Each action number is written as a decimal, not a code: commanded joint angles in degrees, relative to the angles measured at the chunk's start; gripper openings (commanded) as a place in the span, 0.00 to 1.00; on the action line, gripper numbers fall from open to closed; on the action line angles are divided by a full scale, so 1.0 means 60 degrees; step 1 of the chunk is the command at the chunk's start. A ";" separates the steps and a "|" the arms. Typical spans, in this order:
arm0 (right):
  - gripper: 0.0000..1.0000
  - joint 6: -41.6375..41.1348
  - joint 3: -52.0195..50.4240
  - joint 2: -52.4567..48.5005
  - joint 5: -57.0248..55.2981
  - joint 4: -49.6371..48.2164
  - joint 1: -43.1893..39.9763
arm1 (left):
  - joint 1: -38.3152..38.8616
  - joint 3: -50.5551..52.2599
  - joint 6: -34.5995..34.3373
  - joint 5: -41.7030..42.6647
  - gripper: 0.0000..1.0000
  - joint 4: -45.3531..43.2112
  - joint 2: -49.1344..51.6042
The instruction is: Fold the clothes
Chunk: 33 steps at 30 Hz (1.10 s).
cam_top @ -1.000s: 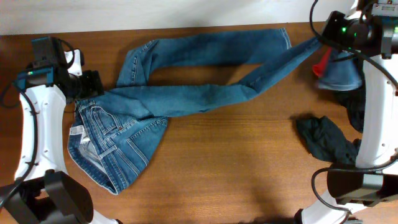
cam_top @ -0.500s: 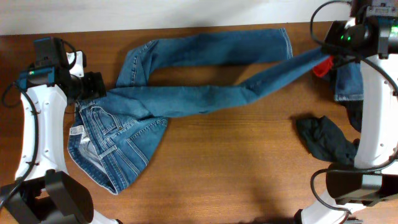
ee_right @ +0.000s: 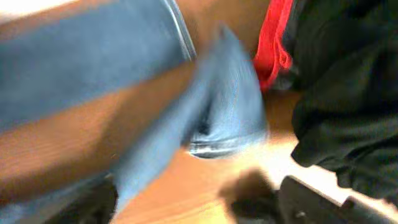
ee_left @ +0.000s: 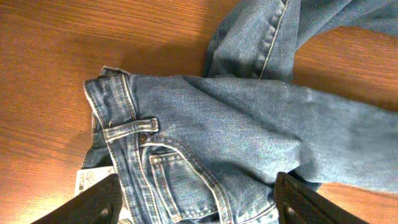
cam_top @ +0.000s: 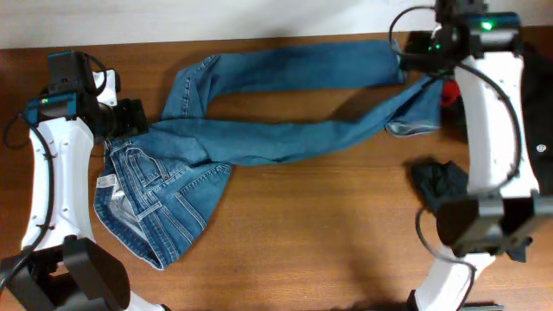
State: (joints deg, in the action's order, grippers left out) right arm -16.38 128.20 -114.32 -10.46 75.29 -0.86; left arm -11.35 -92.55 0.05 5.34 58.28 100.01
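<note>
**Q:** Left side?

**Me:** My left gripper [ee_left: 199, 202] hovers over the waistband [ee_left: 124, 127], spread wide and gripping nothing. The jeans [cam_top: 285, 134] lie on the table [cam_top: 328, 225], seat bunched at left, both legs running right.

**Q:** Handling?

**Me:** Denim: heavy, limp, grippy, not fragile. I'd pinch thick seams or hems.

**Q:** Right side?

**Me:** The leg hem [ee_right: 227, 143] lies loose near a red cloth [cam_top: 448, 91]. My right gripper [ee_right: 202, 196] is blurred but looks wide apart and empty.
</note>
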 commanded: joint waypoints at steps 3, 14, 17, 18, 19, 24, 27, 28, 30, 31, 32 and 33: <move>0.93 -0.0095 -0.0011 -0.0514 -0.0149 0.0648 -0.0211 | 0.0040 -0.0022 0.0146 -0.0033 0.78 0.0066 -0.0055; 0.96 0.0517 -0.0007 -0.0510 -0.0004 0.2076 0.0565 | -0.0051 -0.0022 0.0142 -0.0594 0.73 0.1155 -0.0372; 0.96 0.0514 -0.0007 -0.0506 -0.0004 0.2120 0.0856 | -0.0226 -0.0025 0.0138 -0.0718 0.70 0.1348 -0.0973; 0.97 0.0514 -0.0007 -0.0506 -0.0004 0.2138 0.0947 | -0.0295 -0.0025 0.0138 -0.0718 0.70 0.1392 -0.1282; 0.98 0.0514 -0.0007 -0.0506 0.0080 0.2171 0.1053 | -0.0393 -0.0025 0.0138 -0.0729 0.70 0.1413 -0.1920; 0.98 0.0514 -0.0007 -0.0506 0.0980 0.2189 0.1115 | -0.0466 0.0040 -0.0437 -0.1268 0.70 0.1800 -0.3501; 0.98 0.0514 -0.0007 -0.0506 0.1184 0.2051 0.1144 | -0.0466 0.1144 -0.1508 -0.1395 0.78 0.1931 -0.3690; 0.97 0.0514 -0.0007 -0.0506 0.1198 0.1993 0.1151 | -0.0466 0.1596 -0.1745 -0.1388 0.79 0.1716 -0.3646; 0.98 0.0597 -0.0007 -0.0506 0.1213 0.1953 0.1151 | -0.0543 0.3217 -0.2419 -0.1268 0.82 0.0641 -0.3490; 0.98 0.0699 -0.0007 -0.0506 0.1206 0.1978 0.1147 | -0.0597 0.3650 -0.2473 -0.1042 0.84 0.0295 -0.3428; 0.98 0.0732 -0.0007 -0.0506 0.1209 0.2014 0.1147 | -0.0688 0.4226 -0.2470 -0.0710 0.85 -0.0197 -0.3333; 0.98 0.0732 -0.0007 -0.0506 0.1206 0.2033 0.1147 | -0.0743 0.4579 -0.2473 -0.0532 0.86 -0.0525 -0.3253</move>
State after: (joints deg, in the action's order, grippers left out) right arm -12.99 127.61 -118.78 -4.05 87.15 5.74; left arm -14.48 -73.58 -10.76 -1.32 58.67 77.87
